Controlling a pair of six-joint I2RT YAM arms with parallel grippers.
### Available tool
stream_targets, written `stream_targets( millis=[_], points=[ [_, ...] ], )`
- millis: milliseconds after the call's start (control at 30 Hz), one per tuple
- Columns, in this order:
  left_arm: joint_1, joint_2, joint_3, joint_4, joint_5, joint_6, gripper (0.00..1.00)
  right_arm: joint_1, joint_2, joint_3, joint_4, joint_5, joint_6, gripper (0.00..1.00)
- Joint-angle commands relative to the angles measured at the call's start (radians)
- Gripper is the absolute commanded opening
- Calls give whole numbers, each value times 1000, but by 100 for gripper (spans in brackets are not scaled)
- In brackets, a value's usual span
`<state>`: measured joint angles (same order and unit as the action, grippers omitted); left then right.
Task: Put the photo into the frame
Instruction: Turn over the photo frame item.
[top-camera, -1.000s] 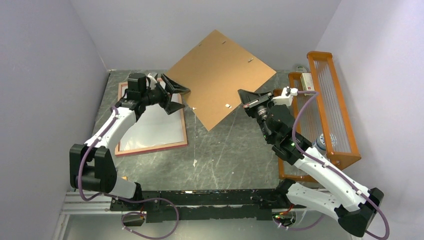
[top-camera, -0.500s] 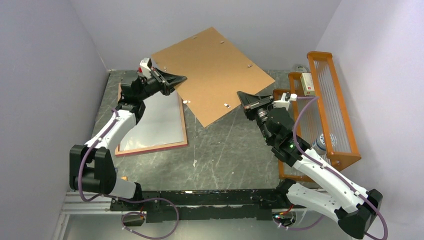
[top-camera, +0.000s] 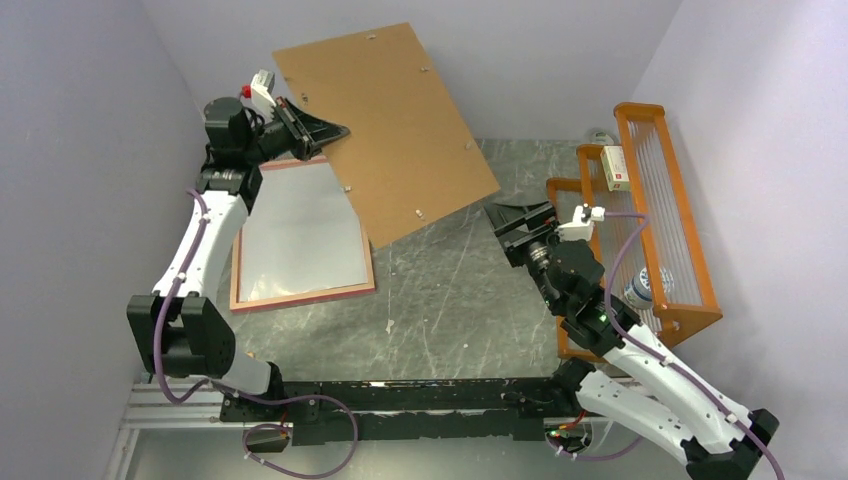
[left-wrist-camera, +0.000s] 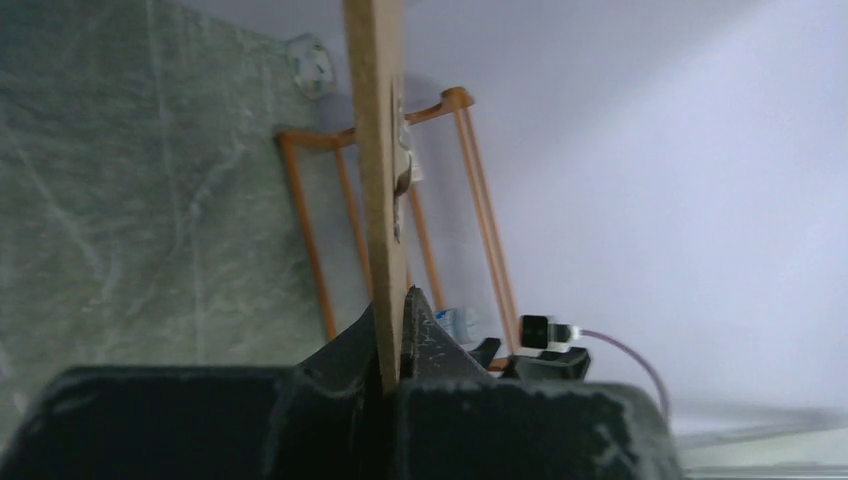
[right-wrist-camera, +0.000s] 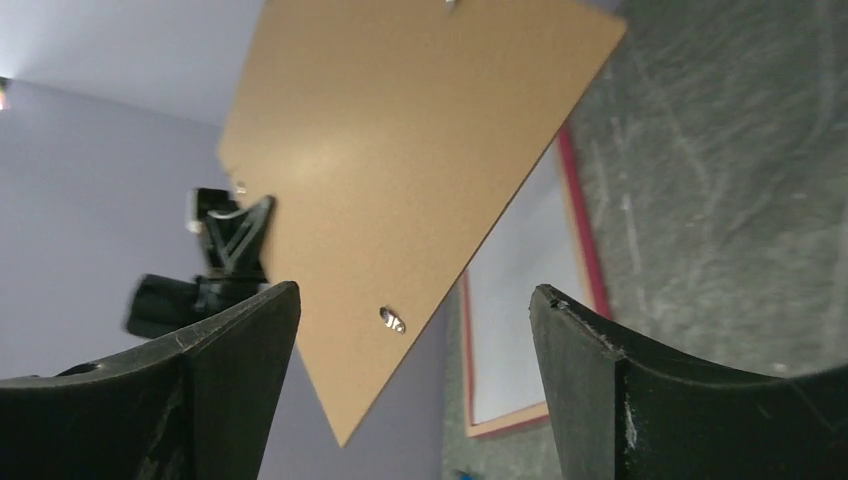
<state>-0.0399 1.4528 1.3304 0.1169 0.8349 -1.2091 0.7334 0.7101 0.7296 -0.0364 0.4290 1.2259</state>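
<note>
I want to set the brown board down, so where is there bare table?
Bare table lies in the middle, between the frame and the right hand, toward the near edge. Crowded: frame on the left, orange rack on the right.

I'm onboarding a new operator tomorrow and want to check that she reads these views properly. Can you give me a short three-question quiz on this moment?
1. Which gripper holds the backing board off the table?
2. True or false: the right gripper is clamped on the board.
3. What lies inside the frame? A) the photo, white side up B) the backing board C) nothing at all

Key
1. The left gripper, shut on the board's edge.
2. False: its jaws stand open, apart from the board.
3. A
</note>
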Motion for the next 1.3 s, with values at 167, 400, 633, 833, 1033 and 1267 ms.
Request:
stream_targets(
  millis=[167, 400, 633, 833, 1033, 1267],
  points=[
    [-2, 61, 254, -502, 245, 566, 3, -37, -18, 102, -155, 67, -305, 96],
    [-2, 60, 302, -592, 360, 670, 2, -290, 202, 282, -96, -421, -458, 97],
    [-2, 51, 286, -507, 455, 598, 3, -416, 352, 251, 141, -873, -418, 97],
    [-2, 52, 278, -337, 524, 470, 3, -460, 398, 200, 259, -970, -347, 96],
    [-2, 80, 266, -84, 583, 269, 3, -485, 442, 199, 337, -1023, -332, 93],
    [2, 89, 242, 9, 598, 189, 3, -497, 485, 191, 548, -1155, -231, 68]
  ],
)
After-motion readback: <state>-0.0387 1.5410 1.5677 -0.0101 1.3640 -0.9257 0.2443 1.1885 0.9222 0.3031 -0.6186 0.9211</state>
